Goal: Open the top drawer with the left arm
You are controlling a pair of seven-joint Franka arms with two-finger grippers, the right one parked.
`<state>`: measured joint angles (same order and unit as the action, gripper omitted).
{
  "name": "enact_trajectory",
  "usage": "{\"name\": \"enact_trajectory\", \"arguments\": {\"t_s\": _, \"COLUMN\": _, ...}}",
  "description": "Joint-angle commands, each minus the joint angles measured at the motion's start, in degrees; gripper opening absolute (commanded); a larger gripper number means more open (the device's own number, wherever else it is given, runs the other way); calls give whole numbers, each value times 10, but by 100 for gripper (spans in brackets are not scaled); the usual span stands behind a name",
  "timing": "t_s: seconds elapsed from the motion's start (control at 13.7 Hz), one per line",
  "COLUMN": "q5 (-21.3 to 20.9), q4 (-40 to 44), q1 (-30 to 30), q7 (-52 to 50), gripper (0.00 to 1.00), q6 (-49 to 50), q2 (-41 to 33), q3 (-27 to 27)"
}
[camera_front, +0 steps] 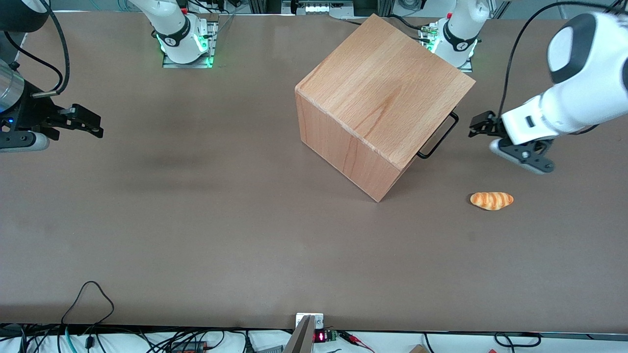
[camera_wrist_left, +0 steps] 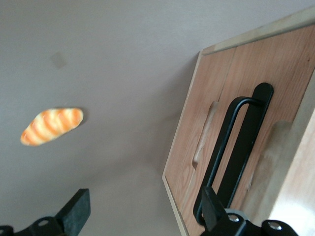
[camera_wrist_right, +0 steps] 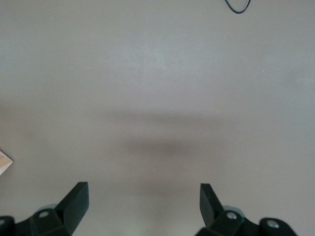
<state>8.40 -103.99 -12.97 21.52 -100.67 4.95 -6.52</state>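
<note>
The large wooden cube (camera_front: 378, 93) stands on the brown table (camera_front: 196, 220), turned so that its front faces the working arm's end. The top drawer (camera_wrist_left: 290, 64) is shut, its front flush with the cube. Its thin black wire handle (camera_front: 438, 137) (camera_wrist_left: 231, 142) sticks out from that front. The left arm (camera_front: 564, 103) holds its gripper (camera_front: 478, 125) (camera_wrist_left: 145, 211) in front of the drawer at handle height, a short gap from the handle. The gripper is open and holds nothing. In the left wrist view one finger (camera_wrist_left: 211, 206) overlaps the handle's end.
A small orange bread roll (camera_front: 491, 200) (camera_wrist_left: 51, 125) lies on the table, nearer the front camera than the gripper and below it. Cables run along the table's near edge.
</note>
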Motion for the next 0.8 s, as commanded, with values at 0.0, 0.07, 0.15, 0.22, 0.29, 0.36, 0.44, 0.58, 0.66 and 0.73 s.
{"name": "enact_trajectory", "arguments": {"t_s": 0.0, "q5": 13, "q4": -26, "q1": 0, "q7": 34, "gripper": 100, "q6": -29, "q2": -5, "q3": 11}}
{"name": "enact_trajectory", "arguments": {"t_s": 0.07, "q5": 19, "q4": -32, "q1": 0, "q7": 38, "gripper": 100, "q6": -34, "q2": -4, "q3": 17}}
{"name": "enact_trajectory", "arguments": {"t_s": 0.15, "q5": 25, "q4": -41, "q1": 0, "q7": 39, "gripper": 100, "q6": -37, "q2": -4, "q3": 19}}
{"name": "enact_trajectory", "arguments": {"t_s": 0.22, "q5": 29, "q4": -46, "q1": 0, "q7": 43, "gripper": 100, "q6": -38, "q2": -3, "q3": 22}}
{"name": "enact_trajectory", "arguments": {"t_s": 0.29, "q5": 29, "q4": -50, "q1": 0, "q7": 46, "gripper": 100, "q6": -43, "q2": -1, "q3": 26}}
{"name": "enact_trajectory", "arguments": {"t_s": 0.36, "q5": 29, "q4": -52, "q1": 0, "q7": 46, "gripper": 100, "q6": -45, "q2": -1, "q3": 26}}
{"name": "enact_trajectory", "arguments": {"t_s": 0.44, "q5": 35, "q4": -57, "q1": 0, "q7": 46, "gripper": 100, "q6": -48, "q2": -1, "q3": 26}}
{"name": "enact_trajectory", "arguments": {"t_s": 0.58, "q5": 38, "q4": -60, "q1": 0, "q7": 46, "gripper": 100, "q6": -51, "q2": 0, "q3": 27}}
{"name": "enact_trajectory", "arguments": {"t_s": 0.66, "q5": 42, "q4": -63, "q1": 0, "q7": 46, "gripper": 100, "q6": -51, "q2": 0, "q3": 27}}
{"name": "enact_trajectory", "arguments": {"t_s": 0.73, "q5": 45, "q4": -64, "q1": 0, "q7": 47, "gripper": 100, "q6": -51, "q2": 1, "q3": 28}}
